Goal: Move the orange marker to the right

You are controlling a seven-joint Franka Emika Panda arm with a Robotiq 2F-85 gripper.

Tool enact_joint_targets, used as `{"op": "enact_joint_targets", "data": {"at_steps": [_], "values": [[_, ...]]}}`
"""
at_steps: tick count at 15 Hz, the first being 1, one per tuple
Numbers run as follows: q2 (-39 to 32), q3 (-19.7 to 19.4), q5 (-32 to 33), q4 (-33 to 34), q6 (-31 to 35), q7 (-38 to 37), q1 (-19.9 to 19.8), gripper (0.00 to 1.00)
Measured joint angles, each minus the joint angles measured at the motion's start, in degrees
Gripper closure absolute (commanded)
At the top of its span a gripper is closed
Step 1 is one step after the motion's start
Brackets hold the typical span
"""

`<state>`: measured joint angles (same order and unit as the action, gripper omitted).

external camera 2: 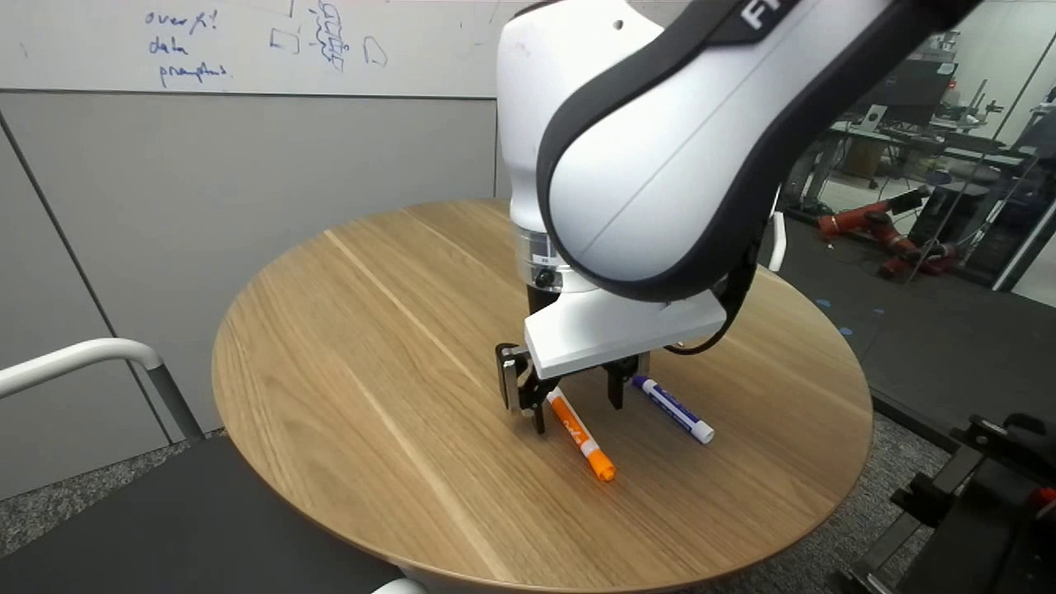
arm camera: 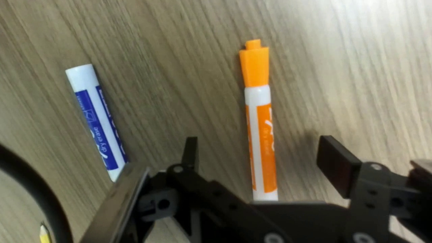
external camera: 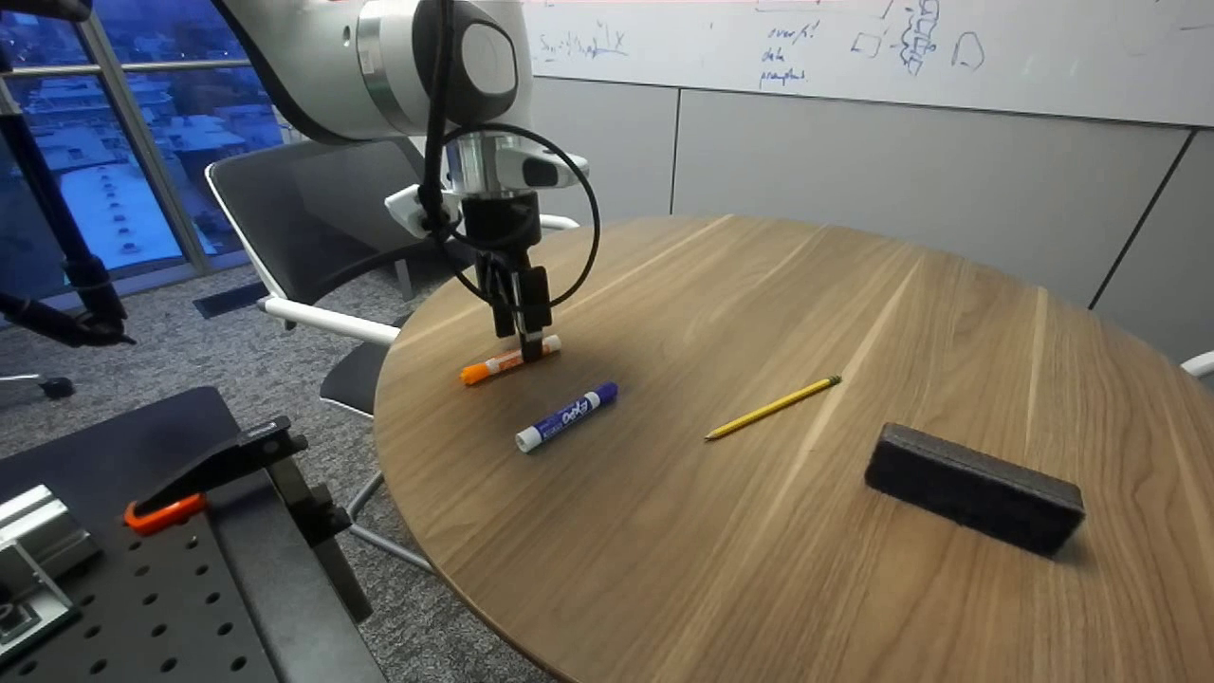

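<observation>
The orange marker (external camera: 505, 361) lies on the round wooden table near its edge. It has an orange cap and a white end, and it also shows in an exterior view (external camera 2: 581, 436) and in the wrist view (arm camera: 261, 135). My gripper (arm camera: 259, 137) is open, with one finger on each side of the marker's body and a gap on both sides. In an exterior view the gripper (external camera 2: 577, 414) is low over the marker's white-end half. In an exterior view a finger of the gripper (external camera: 531, 343) hides part of the marker. The white tip is partly cut off by the gripper in the wrist view.
A blue and white marker (external camera: 566, 417) lies beside the orange one, near a finger in the wrist view (arm camera: 98, 121). A yellow pencil (external camera: 773, 408) and a black eraser block (external camera: 972, 489) lie farther off on the table (external camera: 664, 569). A chair (external camera: 313, 209) stands behind the table edge.
</observation>
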<state>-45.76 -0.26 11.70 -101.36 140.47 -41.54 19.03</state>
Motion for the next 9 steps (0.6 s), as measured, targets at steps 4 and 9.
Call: {"op": "enact_joint_targets", "data": {"at_steps": [4, 9], "values": [[-2.86, -0.49, -0.92, 3.99, -2.32, 0.0, 0.61, 0.71], [-3.43, -0.55, -1.25, 6.07, -4.77, -0.13, 1.44, 0.98]]}}
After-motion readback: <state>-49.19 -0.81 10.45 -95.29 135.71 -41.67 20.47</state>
